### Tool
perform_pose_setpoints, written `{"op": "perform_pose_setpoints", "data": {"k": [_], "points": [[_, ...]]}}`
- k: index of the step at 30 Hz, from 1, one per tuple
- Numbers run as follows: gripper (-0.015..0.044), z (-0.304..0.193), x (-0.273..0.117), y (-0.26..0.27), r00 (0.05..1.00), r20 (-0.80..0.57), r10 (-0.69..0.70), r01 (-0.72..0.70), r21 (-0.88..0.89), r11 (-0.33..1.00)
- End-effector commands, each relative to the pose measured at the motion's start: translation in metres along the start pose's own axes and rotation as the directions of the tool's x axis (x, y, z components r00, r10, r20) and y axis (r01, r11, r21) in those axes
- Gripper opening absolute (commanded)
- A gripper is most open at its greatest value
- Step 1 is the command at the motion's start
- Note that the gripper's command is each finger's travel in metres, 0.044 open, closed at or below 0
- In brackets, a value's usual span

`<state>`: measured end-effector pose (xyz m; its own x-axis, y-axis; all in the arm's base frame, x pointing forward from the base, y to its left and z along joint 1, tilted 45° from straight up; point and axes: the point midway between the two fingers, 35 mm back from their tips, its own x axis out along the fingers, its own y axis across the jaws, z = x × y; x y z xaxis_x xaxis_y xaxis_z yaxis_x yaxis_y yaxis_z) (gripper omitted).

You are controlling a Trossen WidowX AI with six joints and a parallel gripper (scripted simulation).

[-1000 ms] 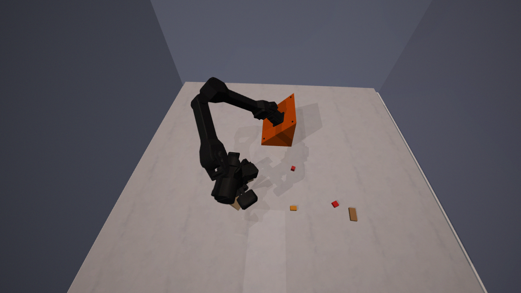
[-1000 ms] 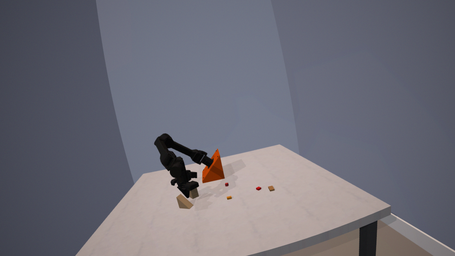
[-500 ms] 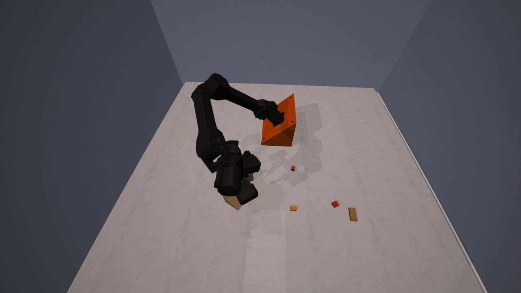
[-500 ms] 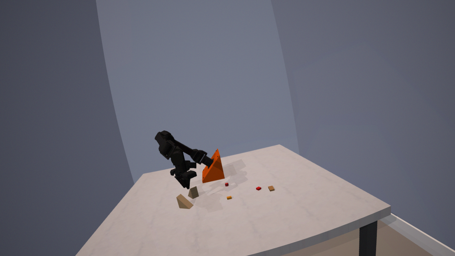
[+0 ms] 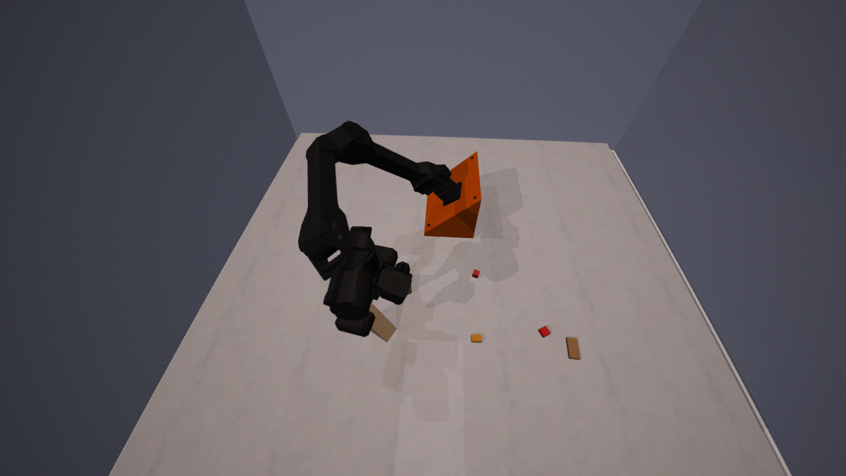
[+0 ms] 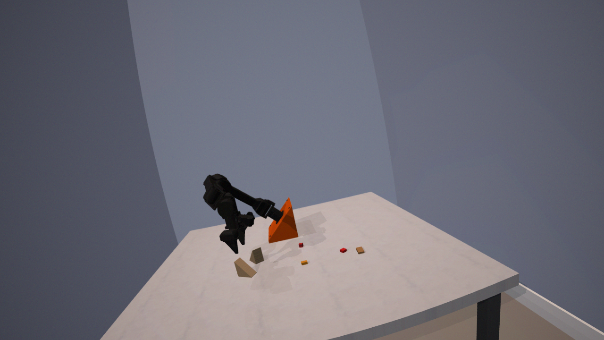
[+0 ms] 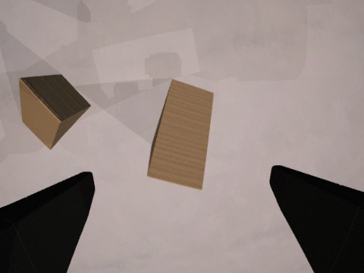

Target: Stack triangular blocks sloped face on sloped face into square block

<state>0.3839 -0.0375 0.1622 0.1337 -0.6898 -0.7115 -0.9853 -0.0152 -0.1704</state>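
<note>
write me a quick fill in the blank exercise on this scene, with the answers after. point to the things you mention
1. The arm is mounted on a wedge-shaped stand (image 5: 476, 177) (image 6: 288, 228) coloured ____.
2. The hand (image 6: 239, 248) (image 7: 183, 179) is ____, with nothing between its fingers.
3. The small cube nearest the stand (image 5: 475, 273) (image 6: 300, 245) is ____.
4. The number of triangular blocks (image 6: 245, 268) (image 6: 256, 255) (image 7: 182, 133) (image 7: 39, 114) on the table is ____.

Missing words, in order: orange; open; red; two

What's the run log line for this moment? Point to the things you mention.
gripper (image 6: 239, 249) (image 7: 183, 179): open, holding nothing | height: above table (image 5: 514, 414) (image 6: 358, 295) | triangular blocks: apart, both on table | square block: not formed
</note>
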Motion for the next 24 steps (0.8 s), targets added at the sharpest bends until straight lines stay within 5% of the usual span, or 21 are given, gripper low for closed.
{"op": "perform_pose_setpoints", "data": {"k": [1,24], "points": [[0.0440,-0.007,0.004,-0.005,1.000,-0.013,0.027,-0.021,0.326,0.945],[0.0440,-0.006,0.023,-0.007,1.000,-0.012,0.027,-0.021,0.326,0.945]]}}
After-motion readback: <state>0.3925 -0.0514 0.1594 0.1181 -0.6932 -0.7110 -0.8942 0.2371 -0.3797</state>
